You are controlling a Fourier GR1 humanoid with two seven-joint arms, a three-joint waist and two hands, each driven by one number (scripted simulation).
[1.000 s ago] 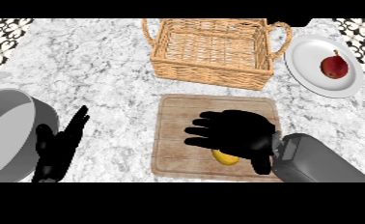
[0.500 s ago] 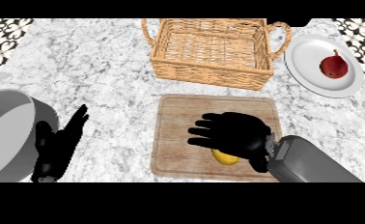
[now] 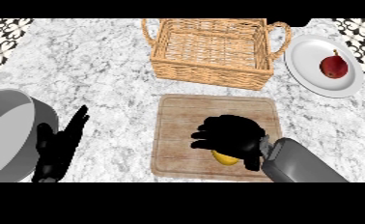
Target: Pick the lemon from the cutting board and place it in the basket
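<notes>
Head view: robot hand (image 3: 230, 136) (right) hides lemon (image 3: 225, 158).

We can read no text, label, brand, number or sign anywhere in this view. Neither the woven wicker basket (image 3: 212, 49) nor the rectangular wooden cutting board (image 3: 214, 117) bears any writing we can make out, and the same goes for the round white plate (image 3: 314, 68).
</notes>
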